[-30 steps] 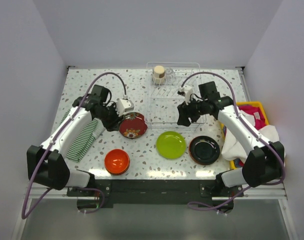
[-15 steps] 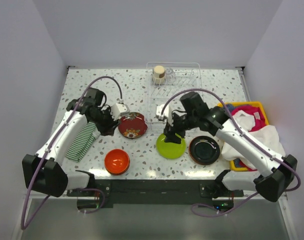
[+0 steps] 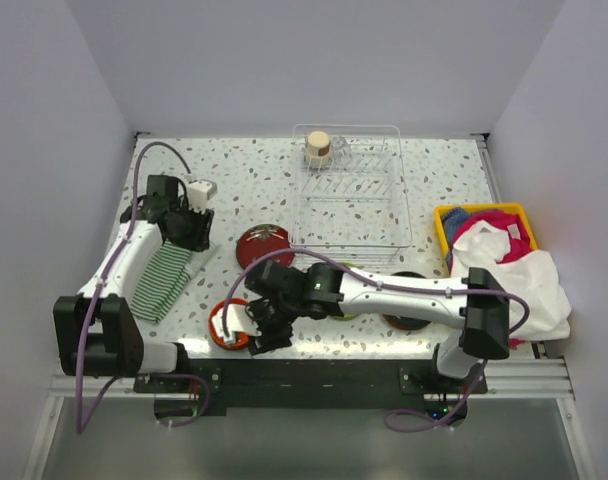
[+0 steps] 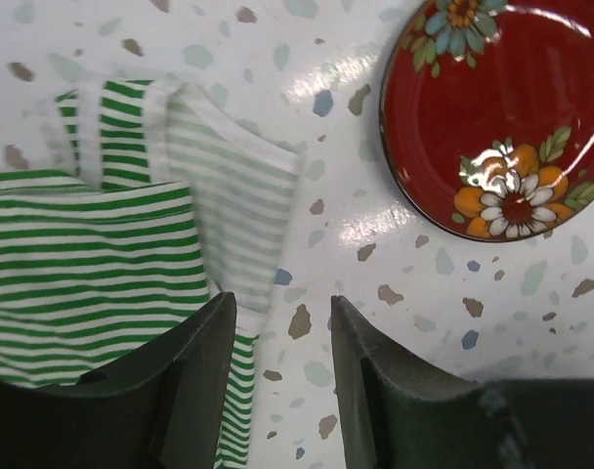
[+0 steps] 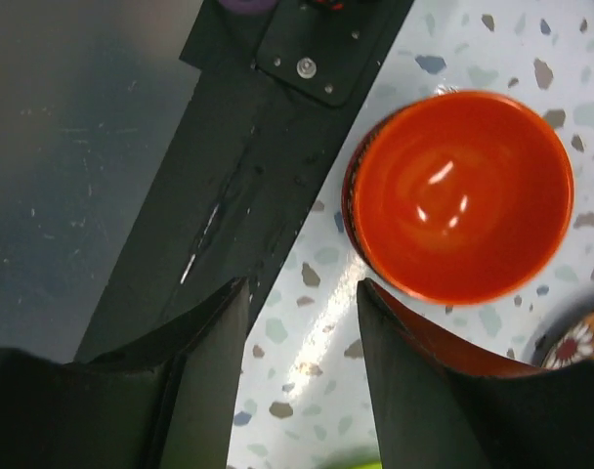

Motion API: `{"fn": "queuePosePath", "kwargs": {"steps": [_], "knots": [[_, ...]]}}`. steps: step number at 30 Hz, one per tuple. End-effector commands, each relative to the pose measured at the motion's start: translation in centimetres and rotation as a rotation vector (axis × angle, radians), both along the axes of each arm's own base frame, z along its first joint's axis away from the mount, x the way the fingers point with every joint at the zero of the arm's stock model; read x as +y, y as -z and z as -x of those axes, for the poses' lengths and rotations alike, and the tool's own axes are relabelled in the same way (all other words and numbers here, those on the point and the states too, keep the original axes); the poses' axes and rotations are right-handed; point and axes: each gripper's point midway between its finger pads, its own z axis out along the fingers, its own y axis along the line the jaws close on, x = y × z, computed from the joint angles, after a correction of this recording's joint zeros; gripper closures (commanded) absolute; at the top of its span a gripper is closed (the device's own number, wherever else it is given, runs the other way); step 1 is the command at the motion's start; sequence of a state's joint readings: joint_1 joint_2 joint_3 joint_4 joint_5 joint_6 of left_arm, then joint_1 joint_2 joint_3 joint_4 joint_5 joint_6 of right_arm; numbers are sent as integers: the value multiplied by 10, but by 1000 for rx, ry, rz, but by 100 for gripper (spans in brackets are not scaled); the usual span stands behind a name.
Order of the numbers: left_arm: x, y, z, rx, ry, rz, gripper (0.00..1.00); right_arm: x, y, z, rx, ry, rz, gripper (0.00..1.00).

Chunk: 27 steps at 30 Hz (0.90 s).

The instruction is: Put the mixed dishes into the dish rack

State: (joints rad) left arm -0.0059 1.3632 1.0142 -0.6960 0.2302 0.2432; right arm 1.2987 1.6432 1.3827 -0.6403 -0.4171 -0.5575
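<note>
The orange bowl (image 3: 227, 323) sits at the table's front left, and it also shows in the right wrist view (image 5: 463, 195). My right gripper (image 3: 256, 335) (image 5: 302, 391) is open and empty right beside the bowl, its right finger well above the table. The dark red flowered plate (image 3: 264, 243) (image 4: 502, 117) lies behind the bowl. My left gripper (image 3: 191, 226) (image 4: 282, 391) is open and empty over the edge of the green-white striped cloth (image 4: 102, 254). The clear dish rack (image 3: 349, 205) holds a beige cup (image 3: 318, 148). The black plate (image 3: 409, 316) and the lime green plate are largely hidden under my right arm.
A yellow bin (image 3: 447, 222) of coloured and white cloths stands at the right edge. The striped cloth (image 3: 164, 280) lies along the left side. The black front rail (image 5: 268, 147) runs just past the orange bowl.
My right arm swung from the rack, over the green plate, across to the orange bowl at front left. My left gripper drew back left from the red plate to the cloth's edge.
</note>
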Motion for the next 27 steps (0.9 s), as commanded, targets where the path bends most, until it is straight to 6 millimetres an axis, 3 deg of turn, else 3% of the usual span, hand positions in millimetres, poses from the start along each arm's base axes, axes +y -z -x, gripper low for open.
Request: {"fn": "queuePosePath", "kwargs": {"steps": [1,6,11,18,27], "knots": [[31,-47,-20,-212,-194,28,51,36,-8,1,-76,-21,-52,49],[39,-69,-13,-284,-204,27,51,51,9,12,-81,-42,-16,50],[36,-70,-8,-288,-209,48,51,63,23,4,-107,-9,7,52],[32,-70,-5,-294,-202,65,51,60,41,2,-109,5,53,60],[28,-70,-8,-285,-197,90,51,59,55,-6,-132,57,65,62]]}}
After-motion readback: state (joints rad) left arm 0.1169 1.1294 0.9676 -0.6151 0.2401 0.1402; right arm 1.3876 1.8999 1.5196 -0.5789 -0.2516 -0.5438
